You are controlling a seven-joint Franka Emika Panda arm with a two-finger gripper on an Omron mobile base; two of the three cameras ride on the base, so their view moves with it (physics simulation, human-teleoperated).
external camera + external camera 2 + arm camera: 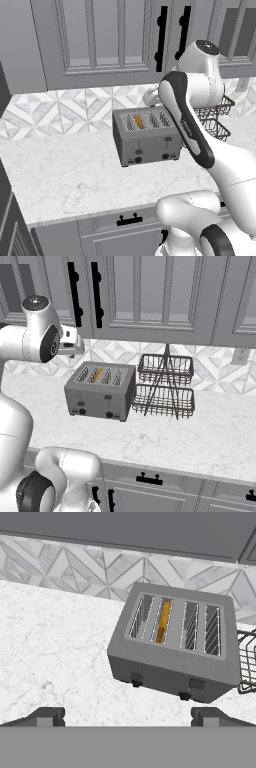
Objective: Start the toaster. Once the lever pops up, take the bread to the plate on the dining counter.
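The grey four-slot toaster [175, 649] stands on the marble worktop [65, 175] near the tiled back wall, also seen from the base cameras [146, 136] [101, 390]. The bread [162, 621] stands in the second slot from the left, only its orange-brown edge showing [138, 121] [96, 375]. The lever [136, 677] is the left dark tab on the front, above a black knob [136, 684]. My gripper [127, 718] hovers above and in front of the toaster, apart from it, open with nothing between its fingertips [47, 716]. The plate and the dining counter are out of view.
A two-tier wire rack [165, 387] stands right beside the toaster's right end [216, 120]. Grey wall cabinets [150, 291] hang overhead. The worktop's front edge [100, 212] runs above grey drawer fronts. Bare marble lies left of the toaster.
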